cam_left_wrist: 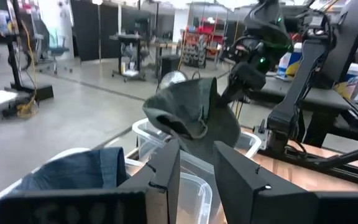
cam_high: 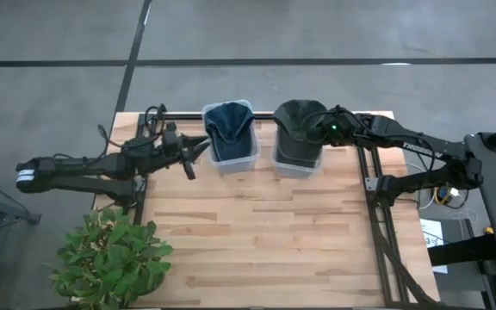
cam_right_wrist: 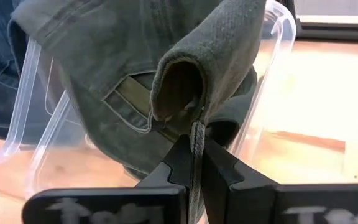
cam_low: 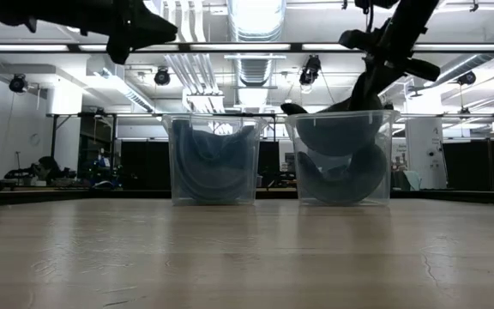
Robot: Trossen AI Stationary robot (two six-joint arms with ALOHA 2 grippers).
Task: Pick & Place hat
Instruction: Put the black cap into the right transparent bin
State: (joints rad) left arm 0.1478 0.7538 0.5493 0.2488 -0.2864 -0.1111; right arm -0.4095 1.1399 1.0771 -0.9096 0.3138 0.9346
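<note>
Olive-green hat (cam_high: 300, 127) — crumpled, half in right clear bin (cam_high: 298, 164); blue hat (cam_high: 229, 127) — slumped inside left bin (cam_high: 233, 160).

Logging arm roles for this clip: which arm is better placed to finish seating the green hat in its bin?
The right. The right gripper is shut on the green hat, directly over the right-hand bin. The left gripper is open, beside the bin with the blue hat, holding nothing.

Two clear bins (cam_high: 231, 159) (cam_high: 297, 164), two hats (cam_high: 229, 125) (cam_high: 298, 125), and one potted plant (cam_high: 110, 258).
</note>
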